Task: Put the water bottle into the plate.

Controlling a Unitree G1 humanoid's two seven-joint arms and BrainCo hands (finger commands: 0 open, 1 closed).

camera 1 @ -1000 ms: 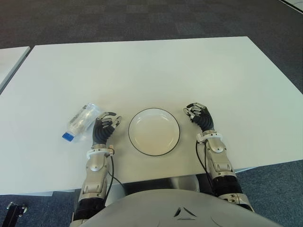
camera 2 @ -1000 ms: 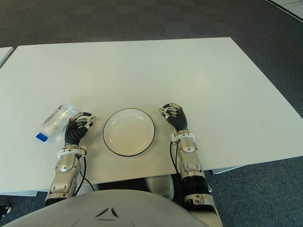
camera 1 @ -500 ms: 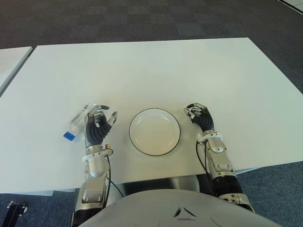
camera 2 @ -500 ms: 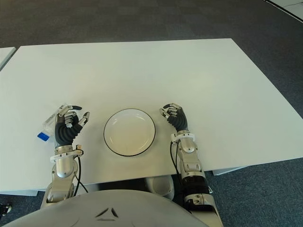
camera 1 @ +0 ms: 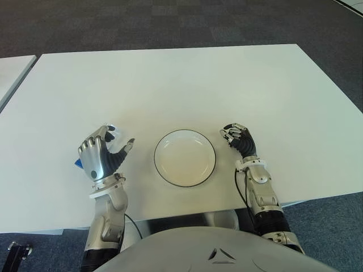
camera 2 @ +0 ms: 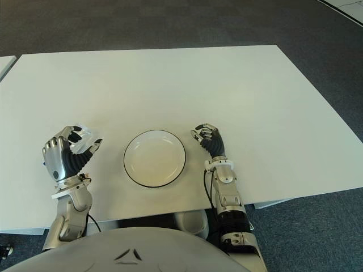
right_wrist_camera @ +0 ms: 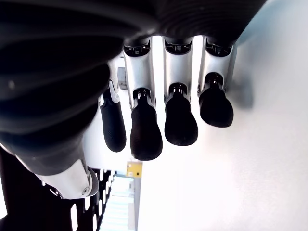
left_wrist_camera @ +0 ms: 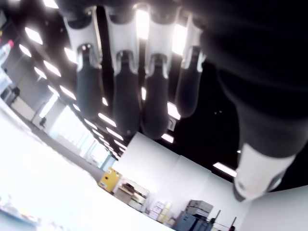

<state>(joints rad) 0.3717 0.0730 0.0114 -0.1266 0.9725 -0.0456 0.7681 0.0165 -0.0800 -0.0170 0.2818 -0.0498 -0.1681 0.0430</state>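
On the table's [camera 1: 187, 79] near left, left hand [camera 1: 101, 156] now raised, fingers [camera 1: 94, 141] open and empty, hiding most of the water bottle [camera 1: 112, 128] lying left of the plate [camera 1: 185, 158]; no grasp yet. Right hand [camera 1: 240, 140] right of plate, fingers loosely curled, empty.

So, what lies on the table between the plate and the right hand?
Nothing: in the left eye view only a narrow bare strip of table separates the plate from the right hand.

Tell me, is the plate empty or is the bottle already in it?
Empty. The plate shows only its bare white inside; the bottle is mostly hidden behind the raised left hand.
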